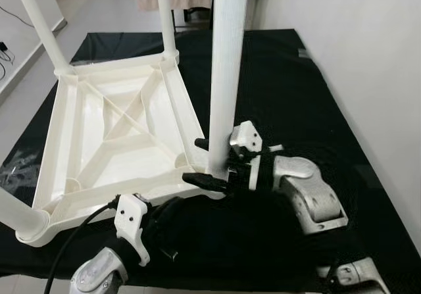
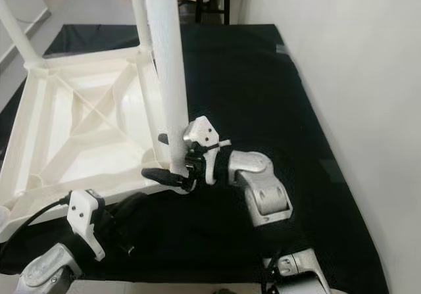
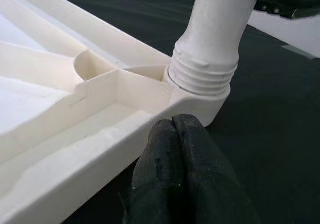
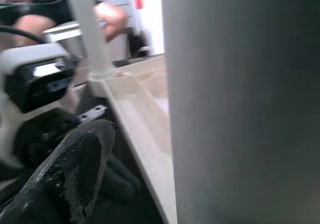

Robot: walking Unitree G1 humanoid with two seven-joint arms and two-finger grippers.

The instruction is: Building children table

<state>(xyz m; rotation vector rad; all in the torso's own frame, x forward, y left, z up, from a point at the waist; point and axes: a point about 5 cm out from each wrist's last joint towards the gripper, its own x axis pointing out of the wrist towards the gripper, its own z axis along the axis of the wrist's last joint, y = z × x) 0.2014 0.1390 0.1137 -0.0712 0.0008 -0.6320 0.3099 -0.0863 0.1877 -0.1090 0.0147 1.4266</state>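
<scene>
I find no words, labels, brands, numbers or signs that I can read in any view.

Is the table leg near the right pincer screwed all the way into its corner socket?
No, the left wrist view shows several threads of the table leg still exposed above the corner socket.
</scene>
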